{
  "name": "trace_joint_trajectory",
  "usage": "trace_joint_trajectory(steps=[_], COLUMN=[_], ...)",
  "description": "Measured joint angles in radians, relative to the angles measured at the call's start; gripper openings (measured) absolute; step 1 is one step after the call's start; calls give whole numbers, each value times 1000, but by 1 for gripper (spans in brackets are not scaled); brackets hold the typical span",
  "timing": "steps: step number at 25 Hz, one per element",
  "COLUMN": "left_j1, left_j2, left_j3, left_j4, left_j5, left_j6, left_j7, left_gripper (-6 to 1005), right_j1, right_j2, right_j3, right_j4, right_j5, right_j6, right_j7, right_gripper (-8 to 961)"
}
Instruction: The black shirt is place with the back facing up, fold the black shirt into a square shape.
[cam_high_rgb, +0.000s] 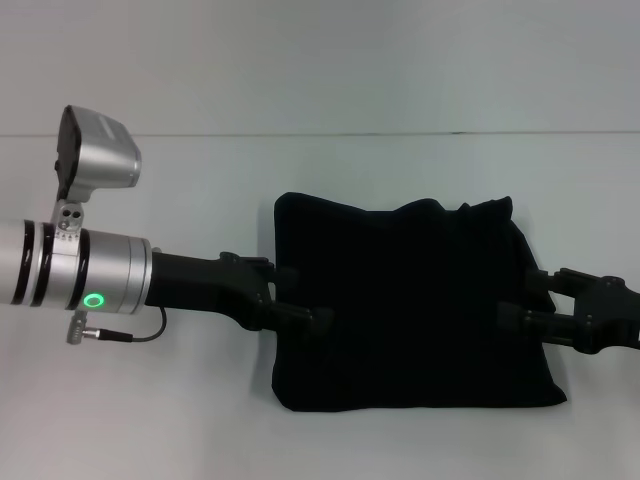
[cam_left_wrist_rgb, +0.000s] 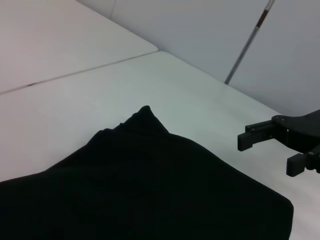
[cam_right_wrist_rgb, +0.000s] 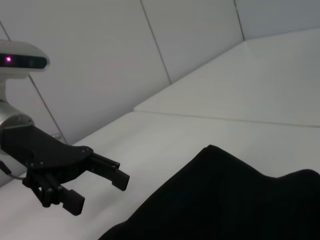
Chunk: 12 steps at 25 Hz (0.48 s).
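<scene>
Black shirt (cam_high_rgb: 410, 300), folded, seemingly near-square, flanked by open left pincer (cam_high_rgb: 312, 318) and right pincer (cam_high_rgb: 512, 315).

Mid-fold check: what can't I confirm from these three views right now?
- Head view: left gripper and right gripper fingertips merge into the black shirt; contact unclear.
- Shirt's underside and inner layers: hidden by its top layer.
- Both wrist views: shirt cut off at frame edges.
</scene>
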Motion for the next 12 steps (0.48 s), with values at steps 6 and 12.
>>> trace_joint_trajectory(steps=[6, 12], left_j1=[0, 11], left_j2=[-5, -31], left_j3=[-9, -18], left_j4=[9, 12], left_j5=[-7, -38], left_j6=[-10, -15], left_j7=[-9, 90], left_gripper=[949, 949], right_j1=[-6, -8], right_j2=[-7, -1], right_j3=[-10, -17], right_j4=[-1, -2], right_j5=[-2, -3], right_j6=[2, 7], right_j7=[-29, -108], right_gripper=[879, 879])
